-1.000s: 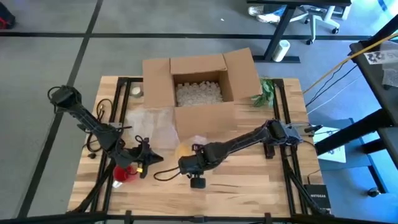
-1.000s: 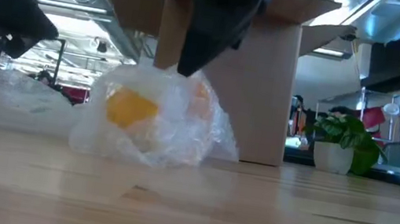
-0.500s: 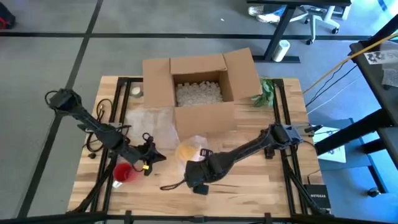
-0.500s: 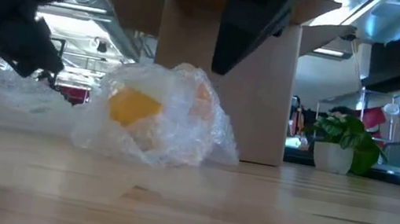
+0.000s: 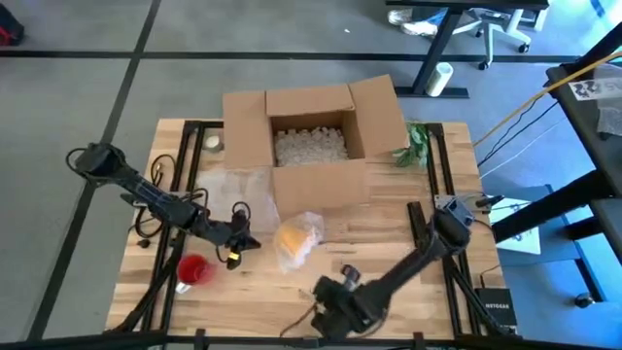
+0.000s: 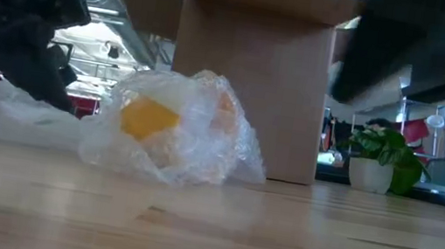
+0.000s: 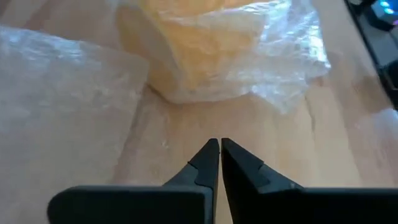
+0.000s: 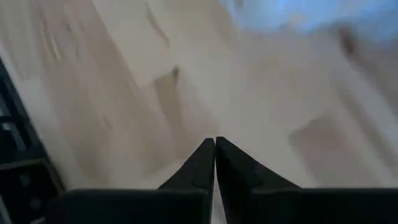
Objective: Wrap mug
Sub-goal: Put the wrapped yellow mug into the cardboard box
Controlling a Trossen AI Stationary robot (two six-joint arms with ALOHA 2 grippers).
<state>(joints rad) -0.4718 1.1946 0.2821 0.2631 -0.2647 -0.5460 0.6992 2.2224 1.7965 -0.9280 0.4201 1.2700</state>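
Note:
The yellow mug (image 5: 294, 236) lies on the table in front of the cardboard box, loosely covered by clear bubble wrap (image 6: 204, 131); the wrap's edges rest on the wood. In the left wrist view the wrapped mug (image 7: 211, 43) is just ahead of my left gripper (image 7: 219, 144), which is shut with nothing between its fingers. In the high view my left gripper (image 5: 253, 243) sits a short way left of the mug. My right gripper (image 5: 316, 316) is down by the table's near edge, shut and empty (image 8: 214, 143), over bare wood.
An open cardboard box (image 5: 311, 136) filled with white packing peanuts stands behind the mug. A spare sheet of bubble wrap (image 5: 233, 194) lies left of the box. A red round object (image 5: 192, 269) sits near the front left, and a small plant (image 5: 413, 146) at the far right.
My right gripper has left the wrapped mug and drawn back toward the table's near edge. My left gripper has moved toward the table's right, closer to the mug. The wrapped mug has stayed where it was.

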